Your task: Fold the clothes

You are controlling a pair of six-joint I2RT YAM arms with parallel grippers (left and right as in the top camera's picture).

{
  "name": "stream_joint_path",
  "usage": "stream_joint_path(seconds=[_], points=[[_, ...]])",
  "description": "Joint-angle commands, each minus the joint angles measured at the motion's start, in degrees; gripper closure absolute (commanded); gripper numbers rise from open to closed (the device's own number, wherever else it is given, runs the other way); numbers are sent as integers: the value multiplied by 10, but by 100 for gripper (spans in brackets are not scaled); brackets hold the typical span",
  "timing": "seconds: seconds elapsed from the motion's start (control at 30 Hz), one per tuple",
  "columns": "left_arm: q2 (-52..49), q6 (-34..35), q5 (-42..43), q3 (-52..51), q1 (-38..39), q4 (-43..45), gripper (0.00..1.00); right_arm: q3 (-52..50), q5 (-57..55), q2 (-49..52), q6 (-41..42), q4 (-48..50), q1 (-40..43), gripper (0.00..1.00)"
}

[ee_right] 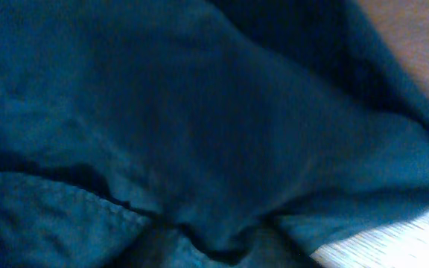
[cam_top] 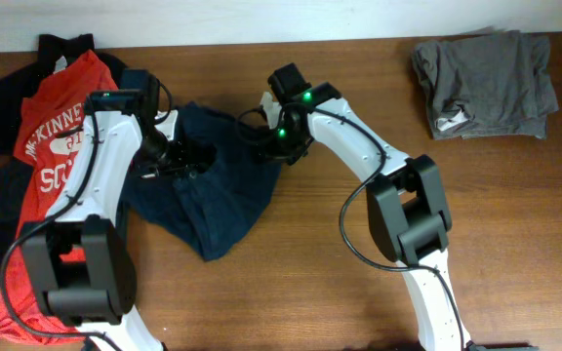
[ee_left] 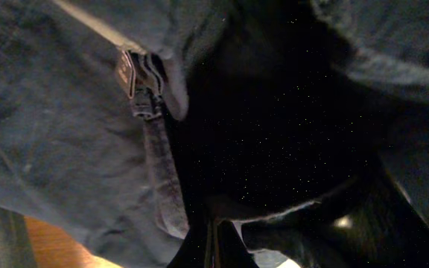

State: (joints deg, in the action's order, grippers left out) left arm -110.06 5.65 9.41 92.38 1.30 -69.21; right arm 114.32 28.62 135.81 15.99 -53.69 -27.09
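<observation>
The dark navy-blue shorts [cam_top: 213,200] lie bunched in the middle of the table. My left gripper [cam_top: 179,156] is at their upper left edge. In the left wrist view its fingers [ee_left: 218,249] are pressed together on navy cloth, beside the fly and zipper [ee_left: 144,89]. My right gripper [cam_top: 266,141] is at the shorts' upper right edge. In the right wrist view navy cloth [ee_right: 199,126] fills the frame and hides the fingers, with folds converging at the bottom middle. A red T-shirt with white lettering [cam_top: 61,146] lies on black pieces [cam_top: 3,112] at the left.
A plain grey garment with a small white tag [cam_top: 486,73] lies folded at the back right. Bare wooden table [cam_top: 515,224] lies to the right and in front. Both arm bases stand at the front edge.
</observation>
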Motion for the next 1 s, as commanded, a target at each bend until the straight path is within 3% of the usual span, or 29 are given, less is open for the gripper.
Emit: stream_joint_path(seconds=[0.0, 0.1, 0.33, 0.43, 0.53, 0.87, 0.9, 0.93, 0.97], points=[[50, 5, 4, 0, -2, -2, 99, 3, -2, 32, 11, 0, -4, 96], [68, 5, -8, 0, -3, -5, 99, 3, -16, 33, 10, 0, 0, 96], [72, 23, -139, -2, -3, -47, 99, 3, -28, 34, 19, 0, 0, 96], [72, 109, -271, -3, -4, -69, 99, 3, -27, 34, 19, 0, 2, 96], [72, 180, -341, -6, -13, -86, 99, 3, -27, 34, 19, 0, 2, 96], [70, 190, -311, -115, -67, -53, 98, 3, -28, 34, 21, 3, 2, 96], [70, 190, -306, -127, -68, -44, 96, 3, -27, 34, 21, 4, 2, 96], [70, 190, -296, -153, -68, -20, 67, 3, -27, 34, 21, 5, 2, 96], [70, 190, -293, -161, -68, -11, 44, 3, -27, 34, 21, 6, 2, 95]])
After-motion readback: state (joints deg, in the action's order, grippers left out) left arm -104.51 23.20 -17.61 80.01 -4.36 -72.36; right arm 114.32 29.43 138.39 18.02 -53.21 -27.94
